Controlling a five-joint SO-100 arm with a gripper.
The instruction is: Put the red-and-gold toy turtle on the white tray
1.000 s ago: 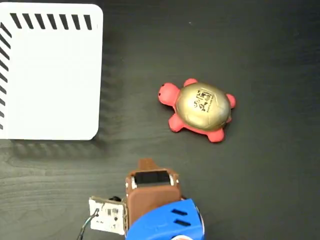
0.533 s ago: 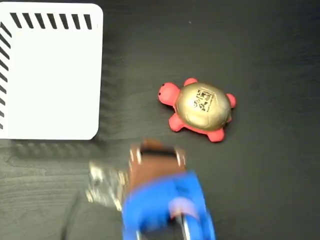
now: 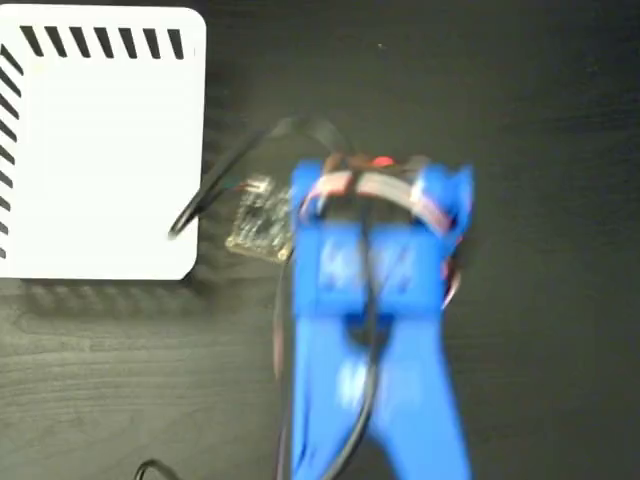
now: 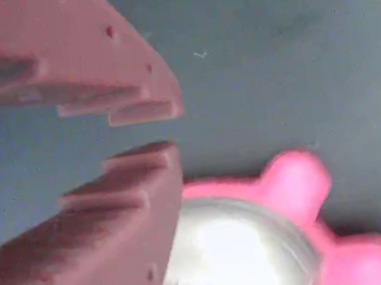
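1. The white tray (image 3: 100, 150) lies flat at the upper left of the fixed view, its top and left edges lined with slanted dark slots. Nothing rests on its white surface; only the tip of a black cable (image 3: 215, 185) overlaps its right edge.

2. The red-and-gold toy turtle (image 4: 263, 246) sits on the table, well apart from the tray. In the wrist view its shiny domed shell shows washed-out pale, with pink-red limbs sticking out to the right. In the fixed view it is almost wholly hidden under the arm; only a red sliver shows at the arm's top edge.

3. The gripper (image 4: 147, 129) hangs just above the turtle with its brownish-red fingers (image 4: 102, 220) a narrow gap apart, holding nothing. The lower finger overlaps the shell's left side in the wrist view; contact cannot be told.

4. The blue arm (image 3: 375, 320), blurred, rises from the bottom edge of the fixed view, a small circuit board (image 3: 258, 220) at its left between arm and tray.

5. The table (image 3: 540, 120) is dark, wood-grained and matte.
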